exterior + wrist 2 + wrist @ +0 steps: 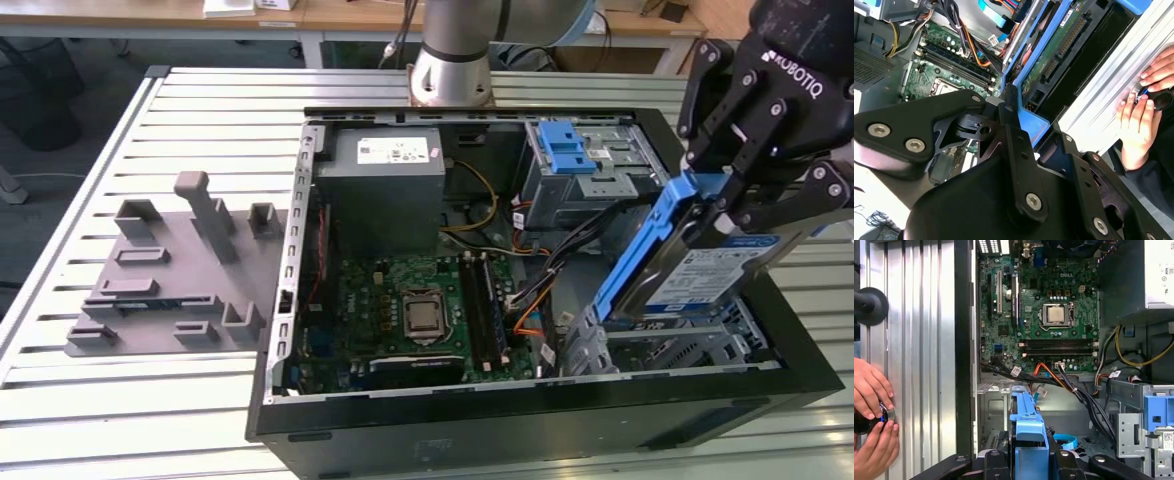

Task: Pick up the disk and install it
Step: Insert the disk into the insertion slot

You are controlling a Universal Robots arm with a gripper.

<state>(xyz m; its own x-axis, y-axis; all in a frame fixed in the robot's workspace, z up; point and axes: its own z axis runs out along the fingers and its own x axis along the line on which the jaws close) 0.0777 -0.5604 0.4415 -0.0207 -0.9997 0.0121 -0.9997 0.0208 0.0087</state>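
Blue-framed flat silver disk [701, 275], tilted, pinched by black jaws, over open black computer case [534, 425].

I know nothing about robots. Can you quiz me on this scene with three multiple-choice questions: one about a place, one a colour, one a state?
1. Where is the disk?
A. flat on the table
B. in the gripper, over the open computer case
C. lying on the motherboard

2. What colour is the disk's frame?
A. red
B. yellow
C. blue

3. How is the gripper?
A. shut on the disk
B. open, empty
C. resting on the table

Answers:
1 B, the exterior view shows it tilted there.
2 C, blue plastic edges it.
3 A, the fingers clamp its top.
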